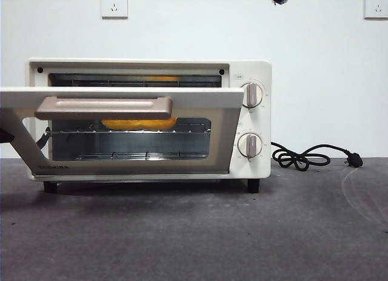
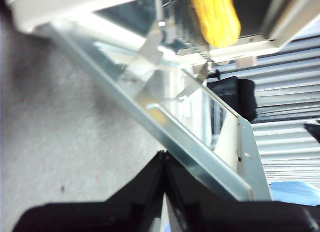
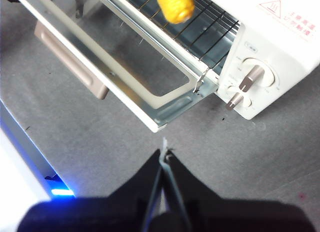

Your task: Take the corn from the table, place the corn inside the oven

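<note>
Grey, matte and scuffed, the table (image 1: pixel 194 232) is spreading under everything, mottled with faint marks. Sitting on it is the oven (image 1: pixel 257 165), a cream-white box with its dark glass door (image 1: pixel 130 132) hanging partly open, tilting outward from its bottom hinge, the beige bar handle (image 1: pixel 103 107) running across its upper part. Two round knobs (image 1: pixel 250 120) are stacking at 3 o'clock of the door, and a black cord (image 1: pixel 303 156) is coiling on the table further toward 3 o'clock. Inside, the corn (image 3: pixel 173 5) is lying on the wire rack (image 3: pixel 200 29), a stubby yellow-orange cob with bumpy kernels, showing in the front view as an orange band behind the glass. The left gripper (image 2: pixel 164 162) is hovering just beside the door's edge, jaws pressed together and holding nothing. The right gripper (image 3: pixel 164 157) is hanging above the table, apart from the door's corner, jaws likewise closed and empty.
</note>
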Robot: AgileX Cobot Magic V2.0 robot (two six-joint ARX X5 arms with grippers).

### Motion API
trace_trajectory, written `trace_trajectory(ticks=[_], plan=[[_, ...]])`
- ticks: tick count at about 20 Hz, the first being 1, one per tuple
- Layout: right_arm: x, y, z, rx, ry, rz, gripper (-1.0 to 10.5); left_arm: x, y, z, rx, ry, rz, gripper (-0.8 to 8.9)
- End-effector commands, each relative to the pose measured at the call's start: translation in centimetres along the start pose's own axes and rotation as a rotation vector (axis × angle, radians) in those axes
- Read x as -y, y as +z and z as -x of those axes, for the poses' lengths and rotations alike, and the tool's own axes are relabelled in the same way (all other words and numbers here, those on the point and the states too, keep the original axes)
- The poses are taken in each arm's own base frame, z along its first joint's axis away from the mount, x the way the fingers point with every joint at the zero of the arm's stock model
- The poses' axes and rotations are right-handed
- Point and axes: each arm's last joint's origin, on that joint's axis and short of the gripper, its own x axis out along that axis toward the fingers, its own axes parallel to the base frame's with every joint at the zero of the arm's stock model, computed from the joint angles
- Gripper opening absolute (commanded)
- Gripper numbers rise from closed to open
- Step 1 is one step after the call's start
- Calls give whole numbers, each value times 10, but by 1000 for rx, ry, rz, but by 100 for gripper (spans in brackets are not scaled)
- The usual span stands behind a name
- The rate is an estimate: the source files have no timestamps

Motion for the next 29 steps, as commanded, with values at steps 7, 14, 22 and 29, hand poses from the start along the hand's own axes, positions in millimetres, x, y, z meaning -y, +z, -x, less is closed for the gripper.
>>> trace_trajectory(ticks=[7, 14, 22, 29], plan=[[0, 1, 1, 12, 1, 8, -11, 2, 12, 0, 51, -129, -54, -8], [0, 1, 1, 16, 0, 9, -11, 4, 31, 2, 90, -130, -76, -8], [0, 4, 1, 39, -4, 11, -11, 20, 58, 7, 123, -130, -122, -8], [0, 4, 1, 42, -5, 10, -11, 41, 82, 13, 139, -127, -160, -8]])
